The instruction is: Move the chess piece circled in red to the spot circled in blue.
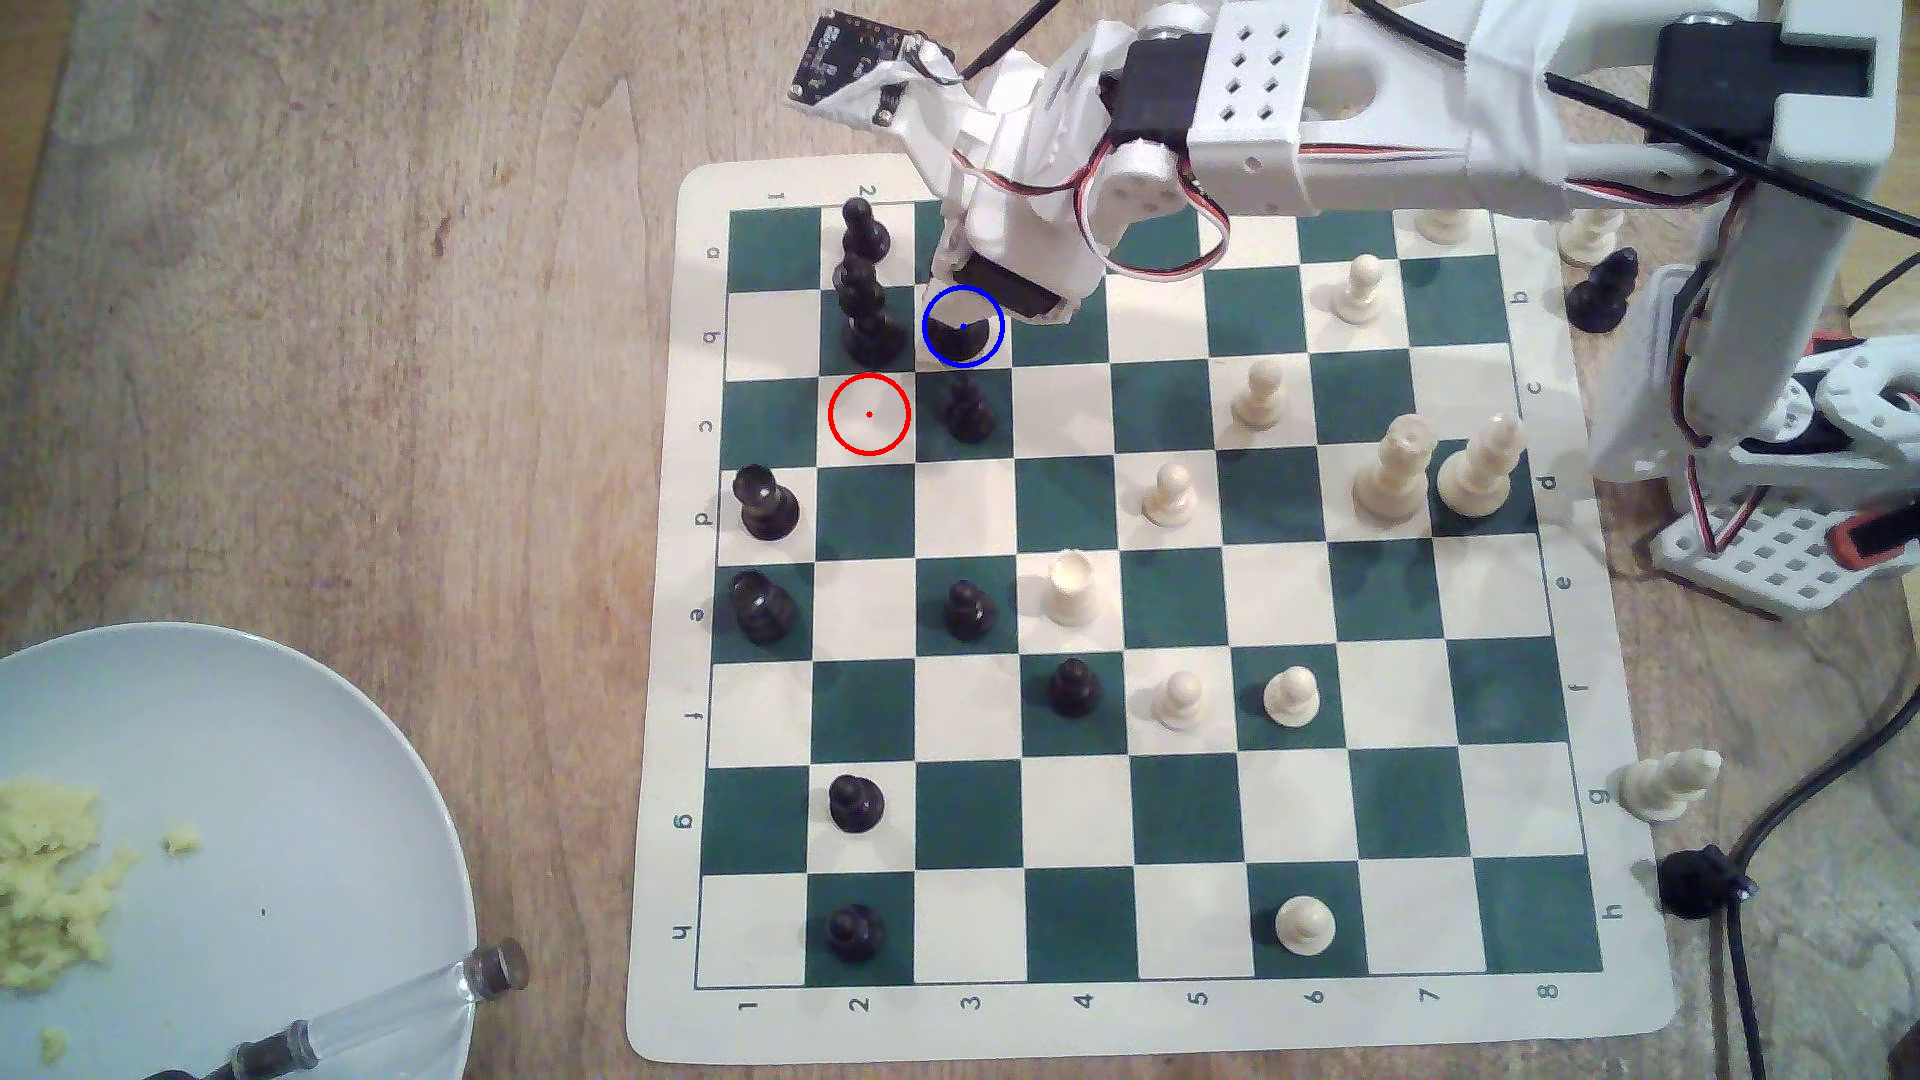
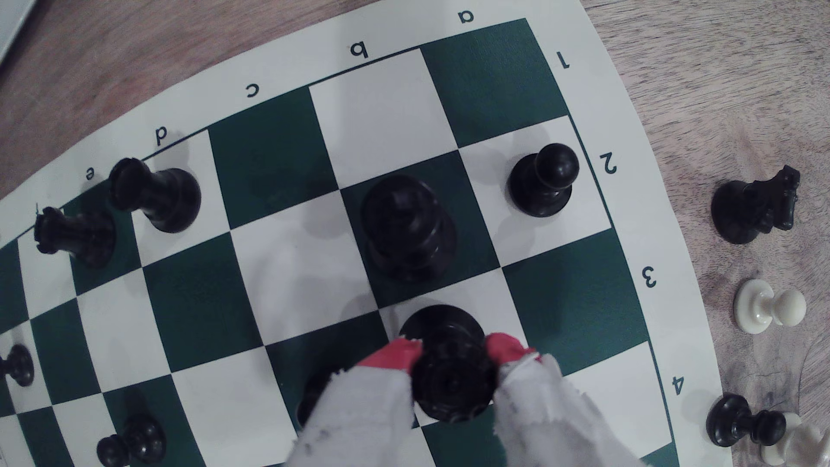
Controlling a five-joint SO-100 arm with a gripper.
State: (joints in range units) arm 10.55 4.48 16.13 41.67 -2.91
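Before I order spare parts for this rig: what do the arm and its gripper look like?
The arm is white printed plastic with black servo blocks, a perforated bracket, and red, white and black wires looping along it. A small circuit board sits near the wrist. The gripper has red fingertips above ragged white wrapping.

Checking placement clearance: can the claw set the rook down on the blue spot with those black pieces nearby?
Probably yes. The claw already holds the rook over the blue spot; the neighbouring tall piece and pawn stand on other squares.
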